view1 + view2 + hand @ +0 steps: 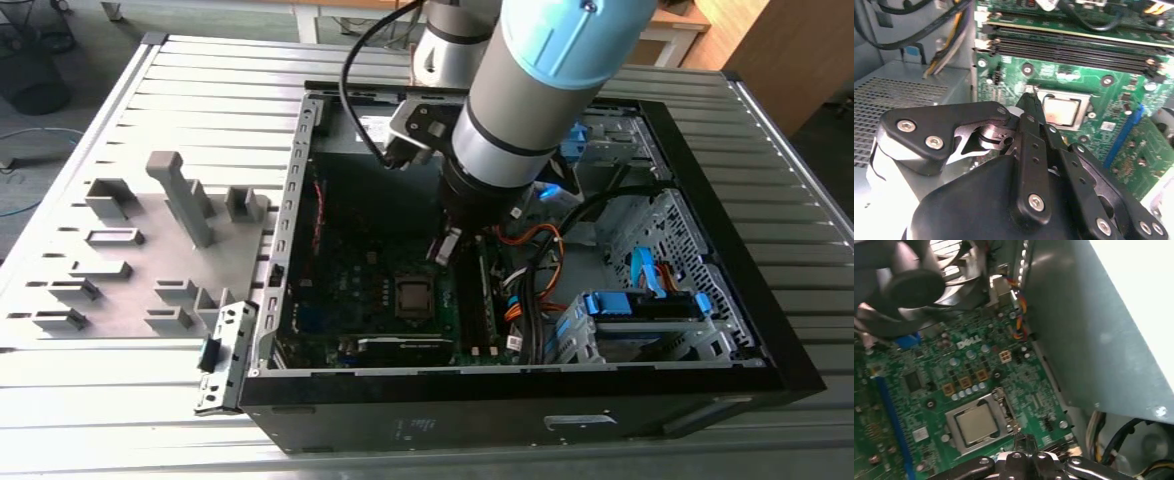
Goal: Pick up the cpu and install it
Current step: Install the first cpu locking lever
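The cpu (415, 295), a small square chip with a pale silvery top, lies flat in its socket on the green motherboard (347, 290) inside the open computer case. Both wrist views show the cpu (1061, 110) (976, 422) seated within the socket's metal frame. My gripper (445, 252) hangs inside the case just above the board, beside the socket. Its black fingers come together to a point in both wrist views, gripper (1029, 100) (1022, 439), shut with nothing visible between them, and the tip sits close to one edge of the cpu.
Long memory sticks (1069, 47) run beside the socket. A cooling fan (909, 285) and the case's metal wall (1094, 330) flank the board. Orange and black cables (534, 250) and a blue drive cage (641, 305) crowd the exterior view's right. Grey holder blocks (180, 195) stand outside on the left.
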